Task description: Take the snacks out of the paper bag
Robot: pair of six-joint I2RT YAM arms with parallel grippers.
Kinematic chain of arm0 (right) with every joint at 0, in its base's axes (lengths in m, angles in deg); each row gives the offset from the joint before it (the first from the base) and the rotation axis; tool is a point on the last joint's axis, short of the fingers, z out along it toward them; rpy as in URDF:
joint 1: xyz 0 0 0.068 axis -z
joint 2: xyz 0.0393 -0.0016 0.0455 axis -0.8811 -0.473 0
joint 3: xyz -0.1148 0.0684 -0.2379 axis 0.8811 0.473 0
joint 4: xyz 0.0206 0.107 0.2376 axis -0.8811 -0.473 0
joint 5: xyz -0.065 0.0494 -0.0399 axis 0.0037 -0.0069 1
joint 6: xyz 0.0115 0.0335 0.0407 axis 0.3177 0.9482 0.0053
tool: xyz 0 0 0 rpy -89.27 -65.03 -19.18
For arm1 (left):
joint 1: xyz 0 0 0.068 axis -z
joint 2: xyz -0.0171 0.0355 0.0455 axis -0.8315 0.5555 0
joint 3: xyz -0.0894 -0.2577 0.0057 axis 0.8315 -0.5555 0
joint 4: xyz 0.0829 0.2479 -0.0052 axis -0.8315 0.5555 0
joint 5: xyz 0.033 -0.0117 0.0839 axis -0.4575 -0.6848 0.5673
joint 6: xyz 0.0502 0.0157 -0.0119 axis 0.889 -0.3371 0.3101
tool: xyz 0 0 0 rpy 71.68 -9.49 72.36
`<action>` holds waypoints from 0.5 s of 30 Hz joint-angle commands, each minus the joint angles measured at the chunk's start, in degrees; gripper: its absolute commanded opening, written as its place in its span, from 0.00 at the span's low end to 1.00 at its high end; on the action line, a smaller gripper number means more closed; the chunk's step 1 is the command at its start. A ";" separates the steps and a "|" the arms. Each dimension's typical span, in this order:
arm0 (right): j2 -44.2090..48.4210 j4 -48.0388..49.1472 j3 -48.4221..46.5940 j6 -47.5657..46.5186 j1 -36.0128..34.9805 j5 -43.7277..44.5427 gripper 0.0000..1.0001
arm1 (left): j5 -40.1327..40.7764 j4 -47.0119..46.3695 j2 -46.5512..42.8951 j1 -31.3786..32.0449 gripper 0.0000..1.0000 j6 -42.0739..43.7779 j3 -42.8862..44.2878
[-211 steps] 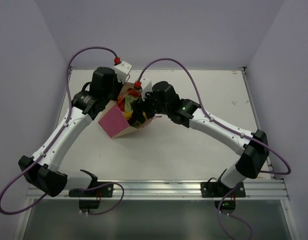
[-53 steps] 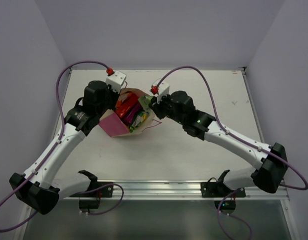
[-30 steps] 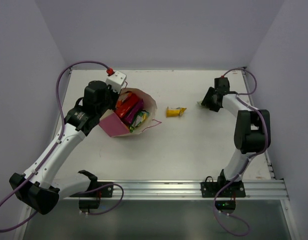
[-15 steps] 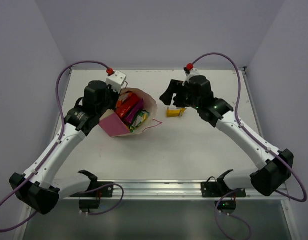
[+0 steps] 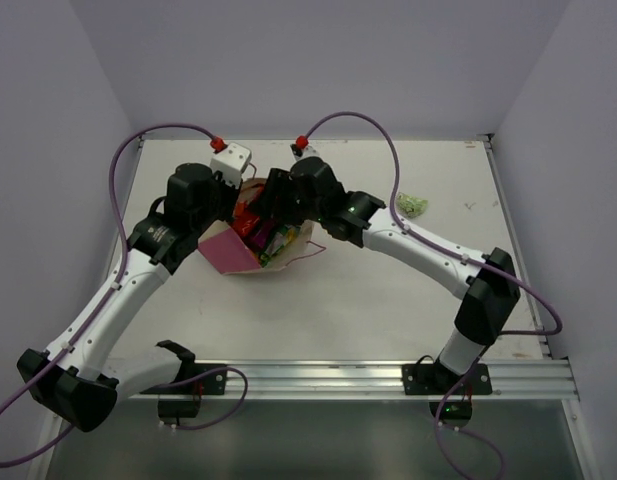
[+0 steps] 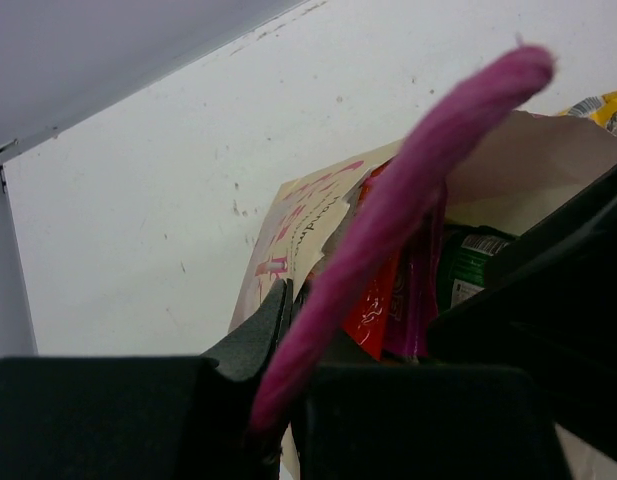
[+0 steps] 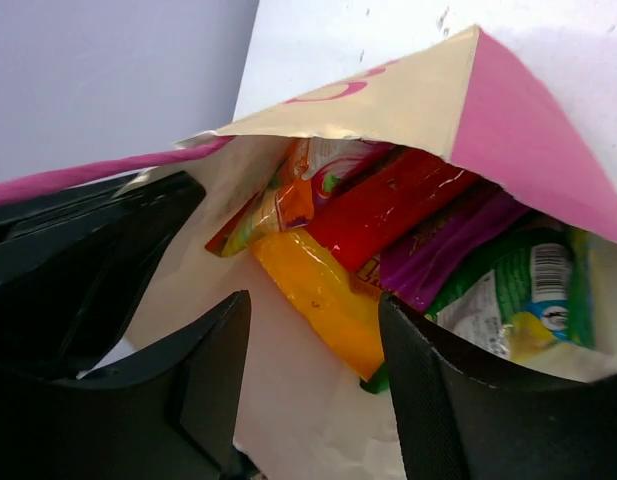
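Observation:
The paper bag (image 5: 228,250) leans tilted on the table with its mouth open. My left gripper (image 5: 231,198) is shut on the bag's rim by the pink cord handle (image 6: 408,190) and holds it open; the lettered wall (image 6: 298,220) shows in the left wrist view. My right gripper (image 5: 272,205) is open at the bag's mouth. In the right wrist view its fingertips (image 7: 313,370) straddle an orange-yellow packet (image 7: 318,300). Red (image 7: 388,215), purple (image 7: 448,250), green (image 7: 518,290) and yellow-red (image 7: 288,190) packets lie beside it. A pale green packet (image 5: 412,204) lies on the table.
The right arm (image 5: 408,240) stretches across the table's middle and hides the surface under it. Walls stand close at the back and both sides. The bag's second cord handle (image 5: 310,250) trails on the table beside the bag.
My right arm has swung left from the table's middle to the bag's mouth. The yellow packet seen on the table earlier is now hidden under the arm. The left arm has not moved.

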 commanded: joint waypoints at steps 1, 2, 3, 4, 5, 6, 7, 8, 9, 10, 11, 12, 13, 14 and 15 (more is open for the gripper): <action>-2.23 2.80 -3.56 7.16 -1.33 3.60 0.56 | -2.17 -3.71 -1.94 0.02 0.00 -2.46 0.63; -3.36 3.25 -3.73 7.95 -1.77 4.04 0.55 | -2.26 -3.62 -1.85 0.02 0.00 -2.73 0.72; -3.99 3.52 -4.17 9.26 -2.03 5.35 0.55 | -2.43 -3.54 -1.85 0.02 0.00 -2.82 0.72; -4.51 3.78 -4.43 9.97 -2.12 6.06 0.55 | -2.95 -3.54 -1.68 0.02 0.00 -3.08 0.80; -5.04 4.48 -4.61 10.42 -2.56 6.85 0.55 | -3.22 -3.62 -1.59 0.02 0.00 -3.34 0.80; -6.00 4.92 -4.79 11.64 -2.56 7.98 0.55 | -3.40 -3.62 -1.50 0.02 0.00 -3.52 0.80; -6.53 5.27 -4.88 12.35 -2.65 8.34 0.55 | -3.49 -3.62 -1.41 0.02 0.00 -3.52 0.80; -7.15 5.89 -5.40 12.96 -2.65 8.70 0.55 | -3.57 -3.54 -1.32 0.02 0.00 -3.61 0.80; -8.46 5.89 -5.84 13.75 -2.56 9.40 0.55 | -3.58 -3.54 -1.24 0.02 0.00 -3.61 0.72; -9.00 6.07 -6.28 14.19 -2.56 9.58 0.56 | -3.66 -3.36 -1.24 -0.07 0.00 -3.61 0.72; -9.52 6.33 -6.46 14.72 -2.56 9.84 0.56 | -3.66 -3.36 -1.24 -0.07 0.00 -3.61 0.72; -10.31 6.85 -6.63 15.68 -2.65 10.10 0.56 | -3.66 -3.36 -1.32 -0.07 0.00 -3.61 0.80; -10.75 7.03 -6.81 16.13 -2.56 10.63 0.56 | -3.58 -3.27 -1.41 0.02 0.00 -3.52 0.72; -11.19 7.03 -7.42 16.57 -2.56 10.98 0.56 | -3.49 -3.18 -1.41 -0.07 0.00 -3.52 0.72; -11.98 7.12 -7.60 16.66 -2.56 11.42 0.56 | -3.49 -3.18 -1.50 -0.07 0.00 -3.52 0.72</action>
